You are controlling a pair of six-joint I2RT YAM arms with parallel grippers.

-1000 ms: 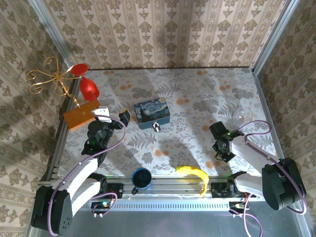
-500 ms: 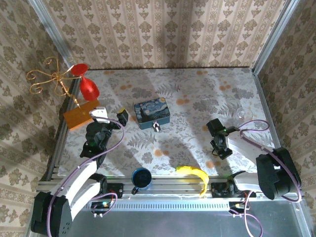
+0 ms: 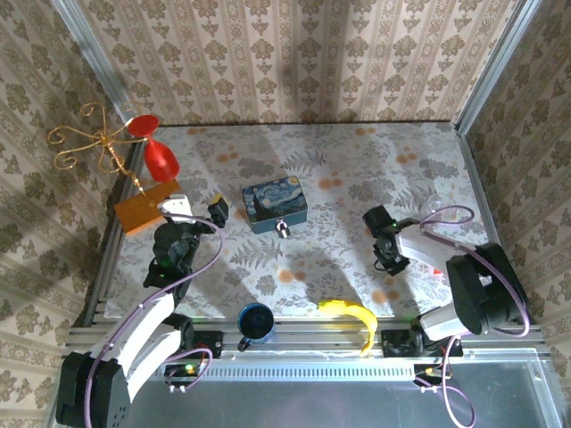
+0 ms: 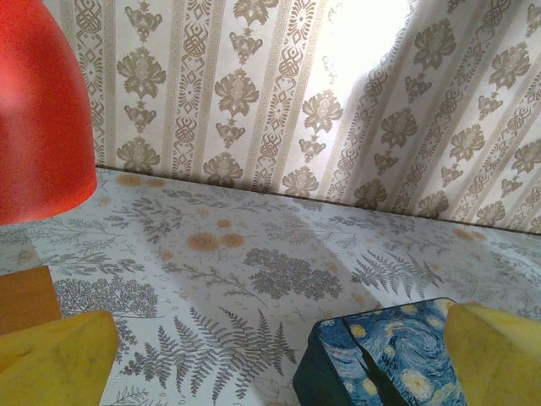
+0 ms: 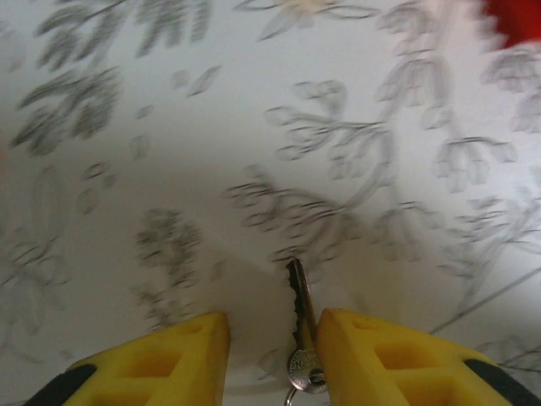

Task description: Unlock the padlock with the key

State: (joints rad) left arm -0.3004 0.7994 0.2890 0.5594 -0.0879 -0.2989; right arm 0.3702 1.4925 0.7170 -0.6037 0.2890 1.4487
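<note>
My left pincer hung over the left side of the pale fern-patterned table, just beside the flat orange rectangular block. Its yellow-tipped jaws were spread as wide as they go and held nothing. I judged it was poised there, facing the tin, so that it could steady the lock when the key arrived. To its right sat the small blue rectangular tin painted with a starry night. The tiny silvery-grey metal padlock hung at the tin's near face, well apart from both pincers and too small for me to read its shackle. Farther right, my right pincer was low over the cloth with its jaws partway apart, straddling the slim silver toothed key. The key lay with its blade pointing away from me, close against one yellow finger, and a clear gap showed to the other finger, so I had not yet pinched it. I judged I stood astride it near the head so that the blade would stay free for the keyhole.
</note>
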